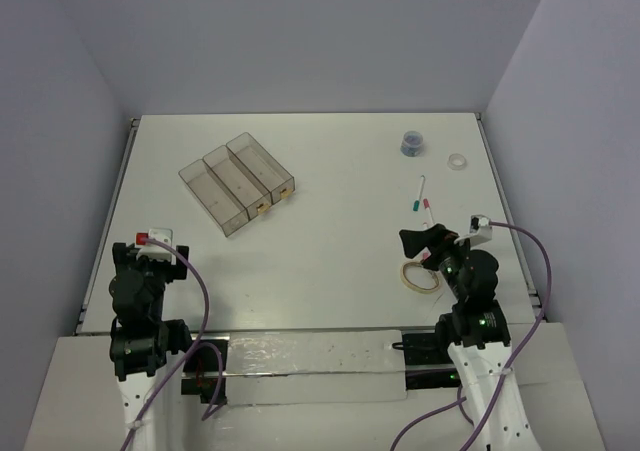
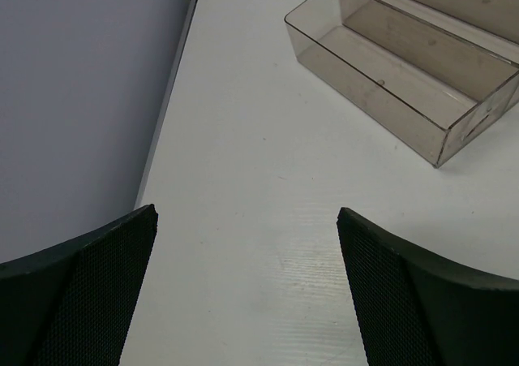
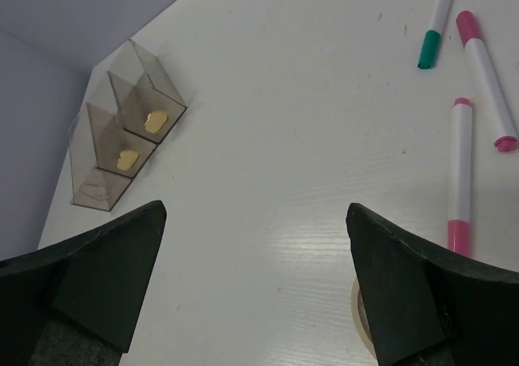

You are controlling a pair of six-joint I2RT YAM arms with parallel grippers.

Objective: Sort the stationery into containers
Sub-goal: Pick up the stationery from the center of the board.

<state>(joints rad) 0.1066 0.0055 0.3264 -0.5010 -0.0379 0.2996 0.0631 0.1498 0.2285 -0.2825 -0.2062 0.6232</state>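
white tabletop (image 1: 330, 251), pale grey walls around. three joined clear plastic rectangular bins (image 1: 238, 183) sitting far left, all looking empty. thin white green-tipped pen (image 3: 438, 19) and two white pink-tipped pens (image 3: 485, 78) lying at right, well apart from bins. tan rubber-band loop (image 1: 405, 276), bluish-grey round piece (image 1: 411, 143) and small clear ring (image 1: 458, 161) also lying loose on table. left gripper (image 2: 247, 293) and right gripper (image 3: 255, 285) both gaping wide, holding nothing. sorting seemingly not begun; every item waiting.

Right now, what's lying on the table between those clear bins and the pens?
Nothing. In the top view, the table between the clear bins and the pens is bare.
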